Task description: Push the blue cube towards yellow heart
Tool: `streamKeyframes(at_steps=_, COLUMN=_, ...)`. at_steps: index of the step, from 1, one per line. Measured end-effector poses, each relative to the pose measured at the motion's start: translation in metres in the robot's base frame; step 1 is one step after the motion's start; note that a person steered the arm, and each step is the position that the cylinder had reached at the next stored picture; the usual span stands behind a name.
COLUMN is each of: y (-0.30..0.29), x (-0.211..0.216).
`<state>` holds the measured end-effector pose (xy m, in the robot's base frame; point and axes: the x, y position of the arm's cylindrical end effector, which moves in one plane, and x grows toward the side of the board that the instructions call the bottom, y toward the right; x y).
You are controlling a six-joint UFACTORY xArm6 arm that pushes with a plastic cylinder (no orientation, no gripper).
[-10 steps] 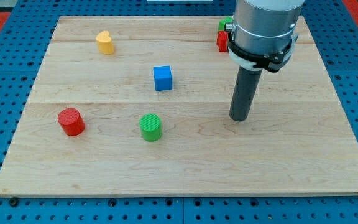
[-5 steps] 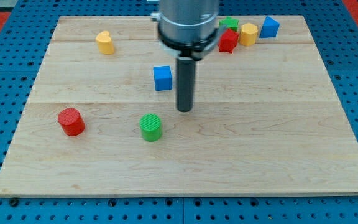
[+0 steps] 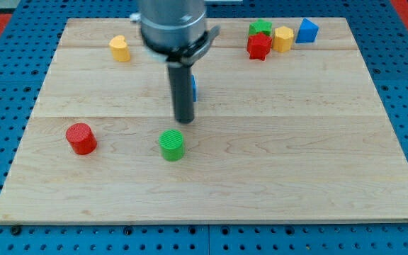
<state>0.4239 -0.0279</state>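
The blue cube [image 3: 193,88] stands near the board's middle, mostly hidden behind my rod; only its right edge shows. My tip [image 3: 183,120] rests on the board just below the cube, toward the view's bottom, and above the green cylinder [image 3: 171,144]. The yellow heart [image 3: 120,49] sits at the view's upper left, well apart from the cube. Whether the rod touches the cube I cannot tell.
A red cylinder [image 3: 81,138] stands at the left. At the top right are a red star-like block [image 3: 258,46], a green block [image 3: 261,28], a yellow block [image 3: 282,39] and a blue block [image 3: 307,30]. The wooden board [image 3: 331,177] lies on a blue pegboard.
My rod has swept from the board's right to the left, ending just below the blue cube and covering most of it. The blocks have not visibly moved.
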Motion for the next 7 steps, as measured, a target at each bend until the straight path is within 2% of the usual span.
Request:
streamKeyframes(at_steps=1, y=-0.058, x=-0.069)
streamKeyframes(at_steps=2, y=-0.037, x=-0.103)
streamKeyframes(at_steps=3, y=-0.040, x=-0.045)
streamKeyframes(at_steps=4, y=-0.007, x=-0.018)
streamKeyframes(at_steps=5, y=0.015, x=-0.072)
streamKeyframes(at_steps=6, y=-0.006, x=-0.128)
streamKeyframes(at_steps=7, y=0.014, x=-0.121)
